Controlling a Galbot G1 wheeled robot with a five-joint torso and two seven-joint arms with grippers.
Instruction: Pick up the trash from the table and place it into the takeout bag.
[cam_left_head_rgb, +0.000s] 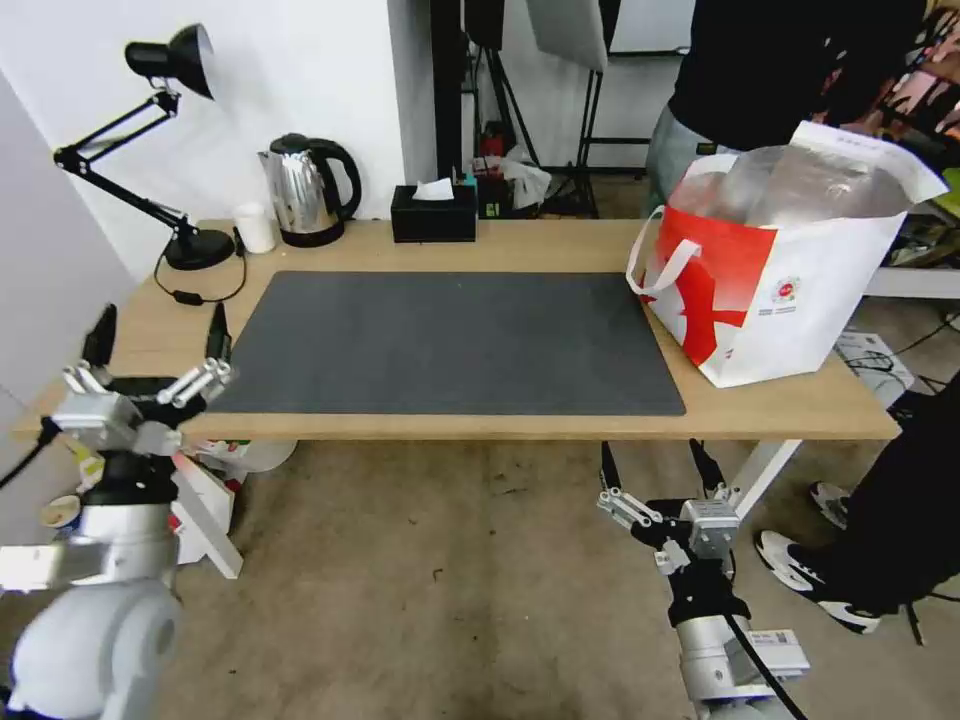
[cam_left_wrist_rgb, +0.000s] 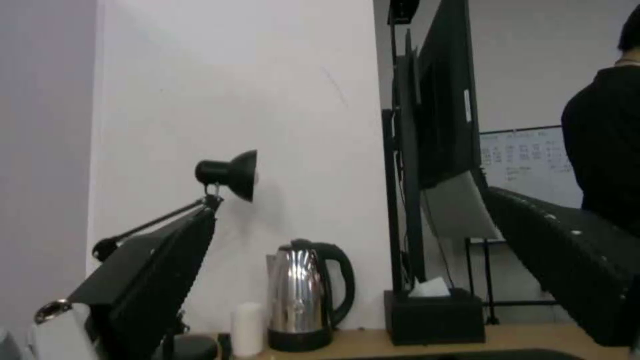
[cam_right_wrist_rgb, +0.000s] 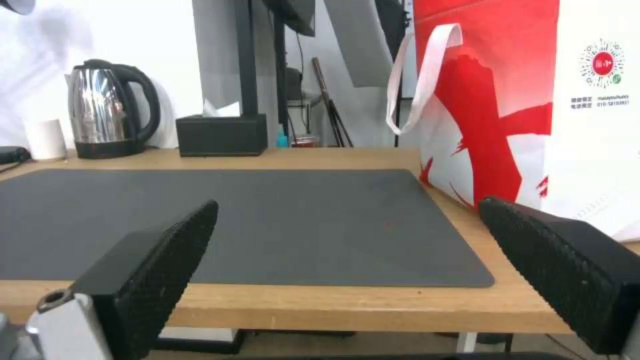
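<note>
The takeout bag (cam_left_head_rgb: 800, 290) stands open at the counter's (cam_left_head_rgb: 500, 245) right end, and its mouth shows in the head view, with clear plastic inside. The right wrist view cuts the bag off at the top and right edges. The small print under its round logo (cam_right_wrist_rgb: 602, 64) is too small to read. The counter's legs are in view beneath its top.
</note>
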